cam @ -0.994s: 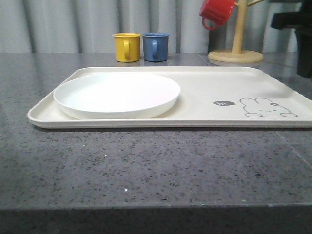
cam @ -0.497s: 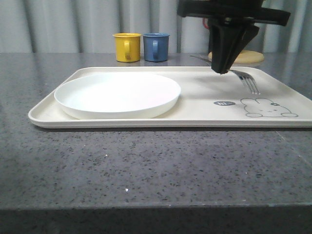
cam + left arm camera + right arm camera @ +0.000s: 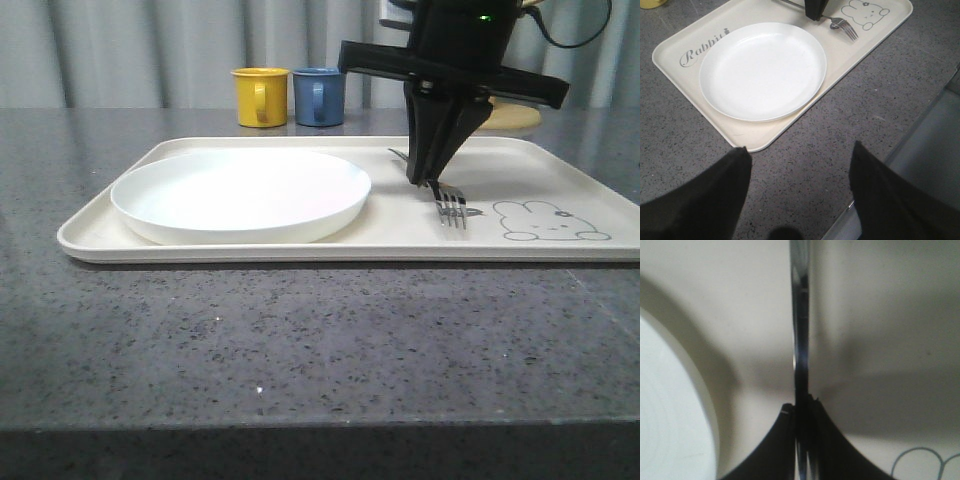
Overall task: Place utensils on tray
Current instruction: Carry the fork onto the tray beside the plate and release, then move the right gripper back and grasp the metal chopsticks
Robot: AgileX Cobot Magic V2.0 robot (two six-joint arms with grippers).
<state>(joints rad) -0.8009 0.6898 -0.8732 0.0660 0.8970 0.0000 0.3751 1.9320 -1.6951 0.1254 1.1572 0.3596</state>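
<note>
From the front, a speckled dark grey stone counter carries the large cream tray, smooth and matte, with rounded corners and a low raised rim. On its left half sits the round shallow white plate, glossy and bare. The right gripper, black and tapering downward, stands over the tray just right of the plate, its fingers pinched on the handle of the slim shiny silver fork. The fork's tines point toward the near rim and lie at or just above the tray floor, beside the line-drawn rabbit. Half a second ago the gripper was higher and further right, with the fork well clear of the tray near the rabbit's head; now both are lower and nearer the plate. Behind the tray stand 2 mugs side by side, a yellow mug and a blue mug, before a grey curtain.

From the left wrist, the left gripper's 2 dark fingers are spread wide over bare counter, holding nothing, near the tray's corner. The tray bears grey script reading "Rabbit", its last letter cut by the plate. The fork lies between plate and rabbit.

From the right wrist, the fork's polished handle runs straight out from between the closed black fingers, over cream tray, with the plate's curved edge beside it.
</note>
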